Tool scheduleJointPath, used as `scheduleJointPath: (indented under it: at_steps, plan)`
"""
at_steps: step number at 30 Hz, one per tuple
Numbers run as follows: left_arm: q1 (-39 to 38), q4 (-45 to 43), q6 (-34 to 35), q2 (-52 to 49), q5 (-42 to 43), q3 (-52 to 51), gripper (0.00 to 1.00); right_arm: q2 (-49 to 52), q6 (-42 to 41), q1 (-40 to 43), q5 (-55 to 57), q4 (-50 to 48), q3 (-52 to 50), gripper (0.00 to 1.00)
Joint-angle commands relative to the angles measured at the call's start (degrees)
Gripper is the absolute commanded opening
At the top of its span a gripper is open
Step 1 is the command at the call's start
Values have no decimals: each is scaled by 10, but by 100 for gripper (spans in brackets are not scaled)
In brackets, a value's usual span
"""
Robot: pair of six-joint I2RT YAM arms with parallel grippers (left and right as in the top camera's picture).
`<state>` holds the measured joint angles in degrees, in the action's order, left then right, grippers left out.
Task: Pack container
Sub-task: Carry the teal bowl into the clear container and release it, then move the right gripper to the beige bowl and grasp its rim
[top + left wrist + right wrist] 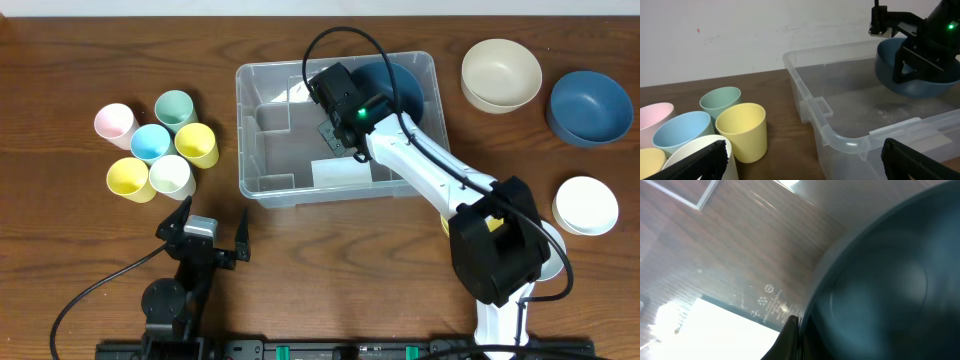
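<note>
overhead view of a wooden table (pixel 60 60). a large clear plastic container (pixel 241 110) sits in the middle, its long side facing the robot. the right gripper (pixel 794 330) reaches inside it, its jaws pinched together on the rim of a dark blue bowl (pixel 402 84). the bowl is tilted in the container's far right corner, and it cannot be told whether it touches the floor. the left gripper (pixel 213 210) rests near the front edge of the table, jaws spread wide and holding nothing, beside a cluster of pastel cups (pixel 150 143). to the right of the container lie a beige bowl (pixel 500 75), a spare dark blue bowl (pixel 590 108) and a white bowl (pixel 585 205).

the step in hand appears to be setting the bowl down. to do it well, level the bowl first, lower it until its base sits flat on the floor, keep it tucked close to the corner so room remains for the rest, and part the jaws only once it is settled, then lift straight up clear of the rim and wall.
</note>
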<state>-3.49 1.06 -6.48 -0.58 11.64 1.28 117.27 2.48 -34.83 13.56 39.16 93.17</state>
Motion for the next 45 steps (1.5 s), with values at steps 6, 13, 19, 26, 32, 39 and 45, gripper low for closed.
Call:
scheduleJointPath:
  at_steps: [6, 13, 19, 26, 32, 39, 45]
  plan:
    - [-1, 19, -10, 4, 8, -10, 98, 1, 53, 8, 17, -3, -2, 1]
    - [-1, 19, -10, 3, 8, -10, 98, 1, 60, 26, 21, 1, -3, 1]
    - [-1, 19, -10, 3, 8, -10, 98, 1, 62, 35, 21, 4, -3, 1]
    - [-1, 19, -10, 3, 8, -10, 98, 1, 62, 38, 21, 3, -3, 34]
    - [-1, 19, -10, 3, 8, -10, 98, 1, 62, 38, 21, 2, -3, 35]
    - [-1, 19, -10, 3, 8, -10, 98, -7, 46, 38, 43, 16, 15, 44]
    - [-1, 19, -10, 3, 8, -10, 98, -51, -23, 53, 53, 87, 110, 49]
